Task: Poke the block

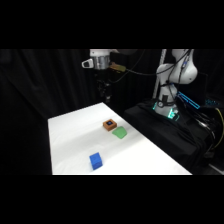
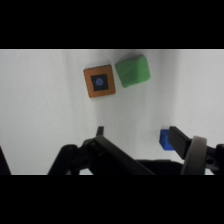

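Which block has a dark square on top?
The brown-orange block, just beside the green block. The green one and the blue cube are plain on top.

Brown-orange block (image 1: 110, 125) flat on table, dark square mark facing up.
Sits well below the raised gripper (image 1: 105, 95), ahead of its fingers in wrist view, untouched.

I count three blocks on my white table (image 1: 70, 145): one brown-orange block (image 1: 110, 125) with a dark square mark on top, one flat green block (image 1: 119, 132), and one blue cube (image 1: 95, 161). There is one table. One of each kind, no duplicates.
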